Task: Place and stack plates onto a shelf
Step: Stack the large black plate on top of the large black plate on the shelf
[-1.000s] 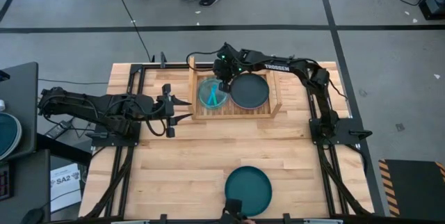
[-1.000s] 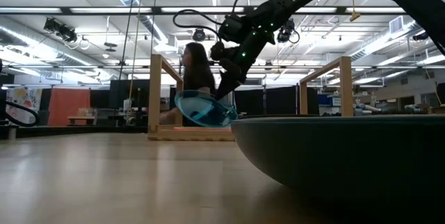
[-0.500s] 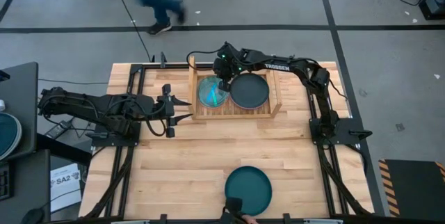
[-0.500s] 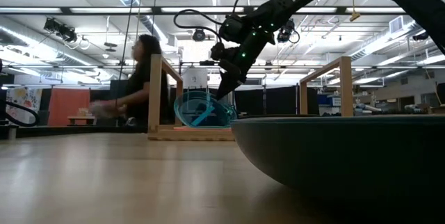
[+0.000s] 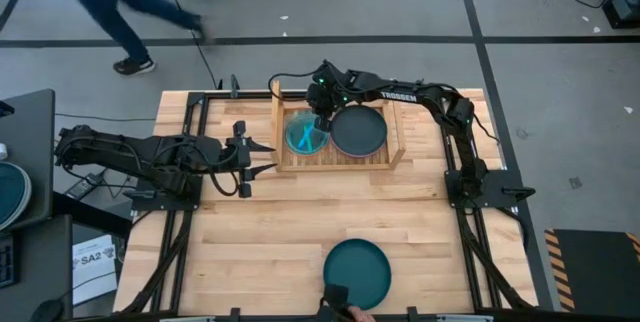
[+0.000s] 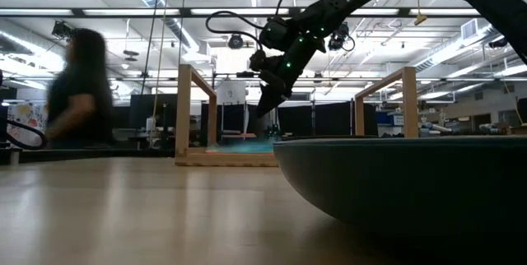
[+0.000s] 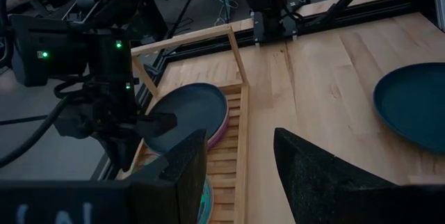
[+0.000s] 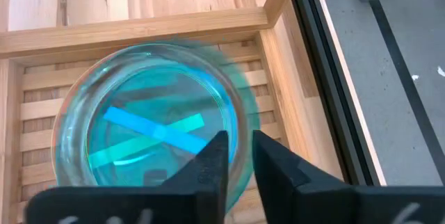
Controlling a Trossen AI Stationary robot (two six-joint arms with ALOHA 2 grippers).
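The right gripper [image 5: 320, 124] is hovering over the cyan plate [image 5: 306, 134], fingers slightly parted, gripping nothing; the plate is lying on the shelf [image 5: 340, 157] beside a dark plate [image 5: 358, 131]; the left gripper [image 5: 262, 157] is waiting open nearby.

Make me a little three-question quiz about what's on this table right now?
1. True or false: the cyan plate lies on the shelf.
2. Which gripper is over the shelf: A left, B right?
3. Where is the lone teal plate?
Key: 1 true. 2 B. 3 On the bare tabletop, at the near edge, away from the shelf.
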